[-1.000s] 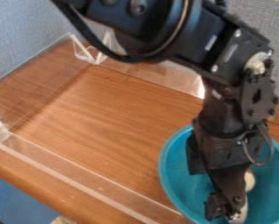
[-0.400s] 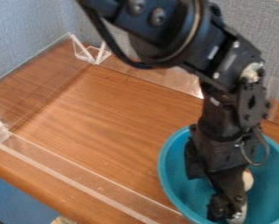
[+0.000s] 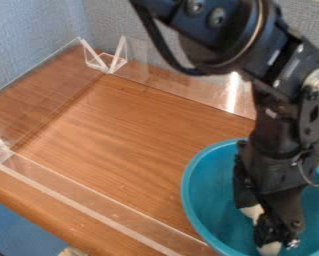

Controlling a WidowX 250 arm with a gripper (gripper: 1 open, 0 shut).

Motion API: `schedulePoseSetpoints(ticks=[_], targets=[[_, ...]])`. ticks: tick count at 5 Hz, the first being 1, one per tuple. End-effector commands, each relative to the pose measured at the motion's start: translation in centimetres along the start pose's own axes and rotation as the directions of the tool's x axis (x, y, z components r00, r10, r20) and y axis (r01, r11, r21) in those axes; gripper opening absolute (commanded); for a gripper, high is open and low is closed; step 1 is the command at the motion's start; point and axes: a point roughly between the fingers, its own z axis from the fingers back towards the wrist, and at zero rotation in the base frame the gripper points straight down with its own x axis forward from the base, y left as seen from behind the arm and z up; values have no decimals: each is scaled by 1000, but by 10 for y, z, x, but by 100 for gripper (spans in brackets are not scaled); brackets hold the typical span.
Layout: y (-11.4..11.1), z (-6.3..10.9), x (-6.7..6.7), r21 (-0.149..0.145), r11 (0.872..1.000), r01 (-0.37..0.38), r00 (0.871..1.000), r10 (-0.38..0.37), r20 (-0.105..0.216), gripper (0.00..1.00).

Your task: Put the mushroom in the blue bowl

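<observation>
Brown wooden tabletop (image 3: 108, 130) fills the left side, with clear plastic walls around it. On the right sits 1 big round shiny teal-blue bowl (image 3: 209, 190). Inside it, the black robot gripper (image 3: 274, 235) points down over the small cream-white toy mushroom (image 3: 271, 237), likely dropping it off. I cannot tell how wide its jaws are.

Soft, even light is falling; the arm (image 3: 242, 50) above the fingers (image 3: 273, 237) is blurring, and the surface (image 3: 108, 140) is showing faint sheen.
</observation>
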Motion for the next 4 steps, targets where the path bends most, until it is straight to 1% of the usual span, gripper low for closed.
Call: schedulePoseSetpoints(ticks=[1,2,3,4], targets=[[7,12,10,8,1000,3,999,-3,34,0],[22,16,12,4,998,62,997,-62,42,0],[44,28,19,16,993,116,992,-116,57,0],[42,30,32,5,976,217,975,-217,51,100]])
